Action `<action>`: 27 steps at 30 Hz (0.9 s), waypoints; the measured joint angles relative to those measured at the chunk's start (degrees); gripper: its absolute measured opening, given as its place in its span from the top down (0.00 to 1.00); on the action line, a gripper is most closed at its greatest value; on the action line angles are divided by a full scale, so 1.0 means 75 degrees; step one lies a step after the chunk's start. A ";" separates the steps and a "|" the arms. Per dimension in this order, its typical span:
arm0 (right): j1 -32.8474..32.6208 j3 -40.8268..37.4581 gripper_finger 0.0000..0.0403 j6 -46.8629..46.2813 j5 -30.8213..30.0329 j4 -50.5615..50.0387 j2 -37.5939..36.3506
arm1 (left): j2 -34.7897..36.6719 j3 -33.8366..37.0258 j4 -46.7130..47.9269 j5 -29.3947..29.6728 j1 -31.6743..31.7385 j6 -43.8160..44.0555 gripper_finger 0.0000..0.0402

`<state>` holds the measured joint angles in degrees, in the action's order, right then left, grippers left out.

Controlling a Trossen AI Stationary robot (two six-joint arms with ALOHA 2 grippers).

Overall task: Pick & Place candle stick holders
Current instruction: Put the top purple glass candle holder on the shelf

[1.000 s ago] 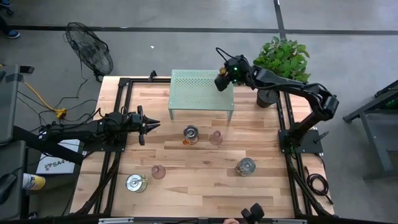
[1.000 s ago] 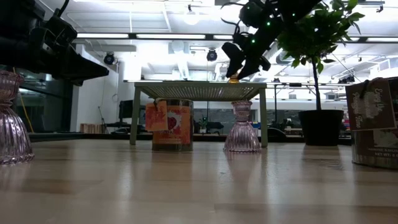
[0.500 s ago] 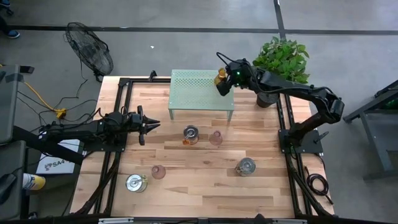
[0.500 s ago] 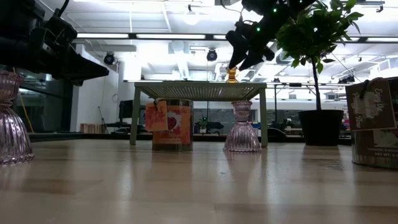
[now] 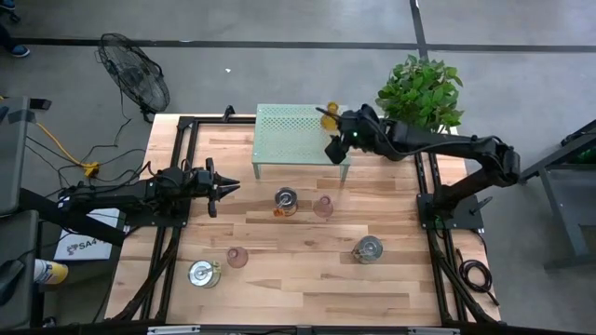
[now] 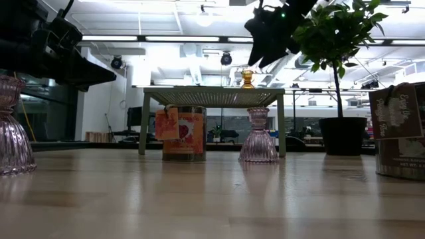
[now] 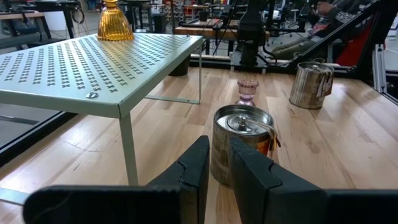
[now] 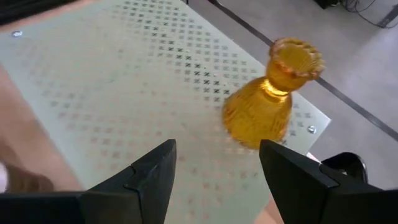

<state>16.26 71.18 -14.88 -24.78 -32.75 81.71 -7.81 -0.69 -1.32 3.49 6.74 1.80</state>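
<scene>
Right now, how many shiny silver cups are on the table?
3. One silver cup sits in front of the green stand, one toward the right side, one near the front left.

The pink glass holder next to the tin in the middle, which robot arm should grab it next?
Probably the right. The right gripper, open, is over the green stand's edge, closer to the pink glass holder than the left one is. The left gripper has the silver tin in its way.

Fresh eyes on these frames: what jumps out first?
The amber glass holder stands upright at the far right corner of the mint-green perforated stand, with the right gripper open just clear of it. Below, silver and pink holders are scattered over the wooden table, and the left gripper waits slightly open at the left.
</scene>
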 joint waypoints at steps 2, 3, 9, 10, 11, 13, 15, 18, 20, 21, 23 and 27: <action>-0.0255 0.0000 0.44 -0.0089 -0.0193 -0.0164 0.0000 | 0.0002 0.0000 0.0000 0.0000 0.0000 0.0000 0.86; -0.0372 0.0000 0.44 -0.0162 -0.0285 -0.0257 0.0000 | 0.0000 0.0000 0.0000 0.0000 -0.0002 0.0000 0.86; -0.1052 -0.0029 0.44 -0.0681 -0.0780 -0.1000 0.0000 | 0.0001 0.0000 0.0000 0.0000 0.0000 0.0000 0.86; -0.1152 -0.0089 0.44 -0.0758 -0.0817 -0.1036 -0.0006 | 0.0001 0.0000 0.0000 0.0000 0.0000 0.0000 0.86; -0.1246 -0.0194 0.44 -0.0797 -0.0847 -0.1019 -0.0072 | 0.0002 0.0000 0.0000 0.0000 0.0000 0.0000 0.86; -0.1429 -0.0464 0.44 -0.0916 -0.0860 -0.0892 -0.0204 | 0.0003 0.0000 0.0000 0.0000 0.0000 0.0000 0.86; -0.1577 -0.0790 0.44 -0.1024 -0.0870 -0.0647 -0.0394 | 0.0000 0.0000 0.0000 0.0000 0.0000 0.0000 0.86; -0.1754 -0.1427 0.44 -0.1274 -0.0853 -0.0325 -0.0694 | 0.0000 0.0000 0.0000 0.0000 -0.0003 0.0000 0.86; -0.1834 -0.1886 0.44 -0.1450 -0.0845 -0.0082 -0.0901 | 0.0003 0.0000 -0.0002 0.0000 -0.0001 0.0000 0.86; -0.1874 -0.2103 0.44 -0.1549 -0.0837 0.0065 -0.1016 | 0.0001 0.0000 0.0000 0.0000 0.0000 0.0000 0.86; -0.1967 -0.2460 0.44 -0.1619 -0.0790 0.0290 -0.1234 | 0.0000 0.0000 0.0000 0.0000 -0.0002 0.0000 0.86; -0.2219 -0.3145 0.44 -0.1359 -0.0441 0.0811 -0.1581 | 0.0000 0.0000 0.0000 0.0000 0.0000 0.0000 0.86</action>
<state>-0.39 47.59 -25.07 -28.08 -26.67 69.86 -7.81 -0.69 -1.32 3.49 6.74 1.80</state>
